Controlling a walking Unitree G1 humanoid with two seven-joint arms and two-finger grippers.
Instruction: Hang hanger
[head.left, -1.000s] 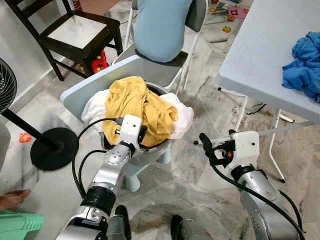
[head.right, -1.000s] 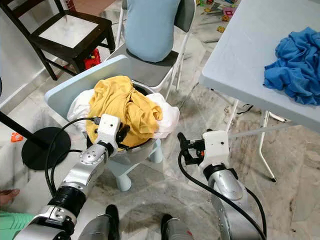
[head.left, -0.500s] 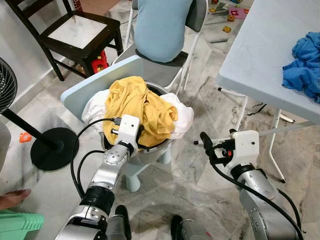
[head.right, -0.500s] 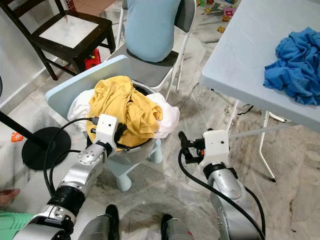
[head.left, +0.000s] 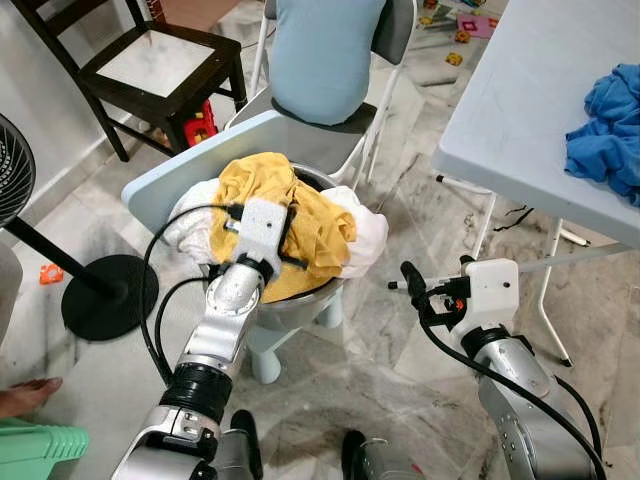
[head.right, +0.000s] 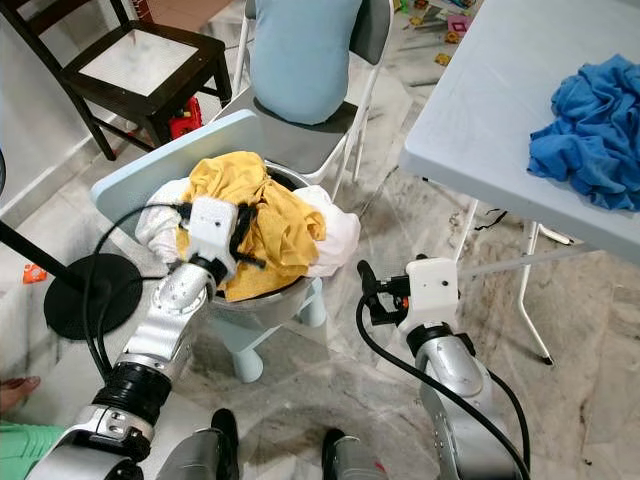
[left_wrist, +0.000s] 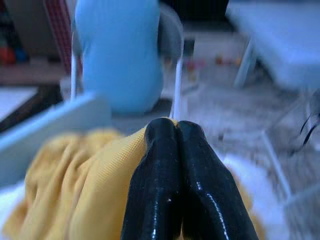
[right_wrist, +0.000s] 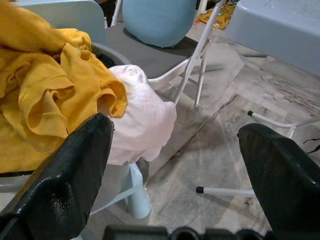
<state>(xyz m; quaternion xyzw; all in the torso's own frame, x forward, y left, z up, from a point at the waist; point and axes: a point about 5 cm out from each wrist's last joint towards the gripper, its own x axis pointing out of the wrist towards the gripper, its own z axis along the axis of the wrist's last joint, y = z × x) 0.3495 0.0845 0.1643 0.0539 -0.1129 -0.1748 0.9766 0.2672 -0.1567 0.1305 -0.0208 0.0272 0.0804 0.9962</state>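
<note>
Left pincer (left_wrist: 172, 131): two black fingers pressed together, tips over the yellow garment (head.left: 305, 222); cannot tell if any cloth is pinched between them. Its wrist sits above the near-left part of the heap.

Right pincer (right_wrist: 175, 165): two fingers set wide apart, nothing between them, held low above the marble floor (head.left: 400, 370), right of the basin.

One grey basin (head.right: 265, 302) on a pale blue stool (head.left: 160, 185). In it, one yellow garment on top and one white garment (right_wrist: 140, 117) spilling over the right rim, another white fold at the left rim.

One white folding table (head.left: 530, 110) at right, carrying one crumpled blue cloth (head.right: 590, 115). Two chairs far: one dark wooden (head.left: 150, 60) at left, one grey folding (head.right: 300, 140) with a light blue cushion (head.left: 325, 55). One black fan base (head.left: 105, 295) at left.

No hanger made out.
</note>
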